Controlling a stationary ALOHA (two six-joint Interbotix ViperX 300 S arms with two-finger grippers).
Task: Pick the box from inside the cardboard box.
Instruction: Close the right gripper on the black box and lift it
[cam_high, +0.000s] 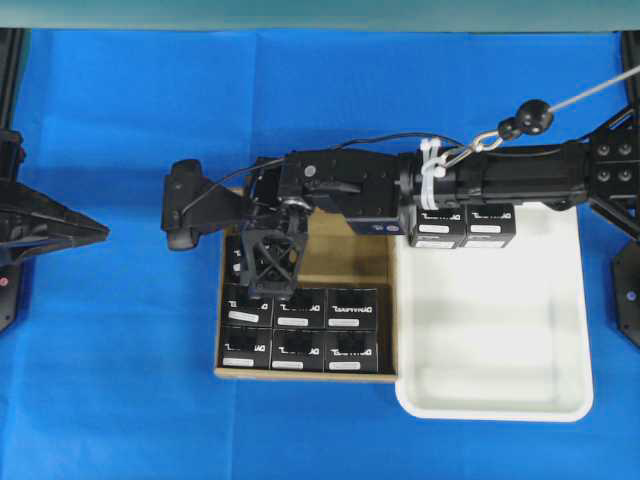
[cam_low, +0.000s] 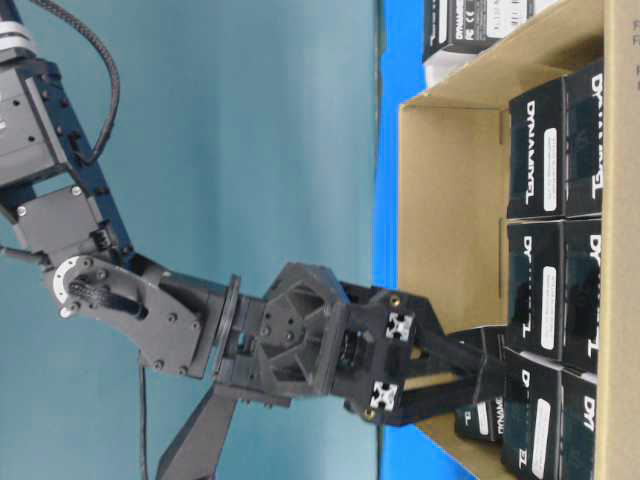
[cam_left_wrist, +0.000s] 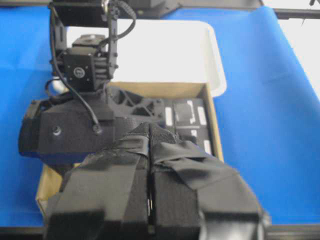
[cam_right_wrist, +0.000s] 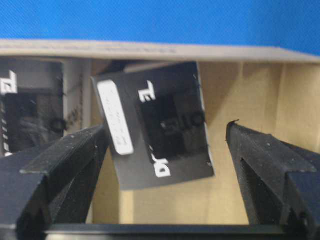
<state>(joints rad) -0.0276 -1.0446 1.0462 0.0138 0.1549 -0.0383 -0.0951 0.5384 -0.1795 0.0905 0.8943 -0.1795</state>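
Right gripper (cam_right_wrist: 160, 165) is down inside the cardboard box (cam_high: 350, 250), jaws spread wide on either side of the box (cam_right_wrist: 155, 125), which lies skewed near the carton's far-left corner; one finger looks close to or against its labelled edge, the other stands apart. No grip yet, by my reading. Six more black boxes fill the carton's near rows; two sit in the white tray (cam_high: 560, 330). Left gripper (cam_left_wrist: 150, 200) parked clear of the carton, jaws together. Remaining: close, lift out.

blk arm (cam_high: 500, 175), white zip ties (cam_high: 432, 160), blk cable (cam_high: 400, 138)
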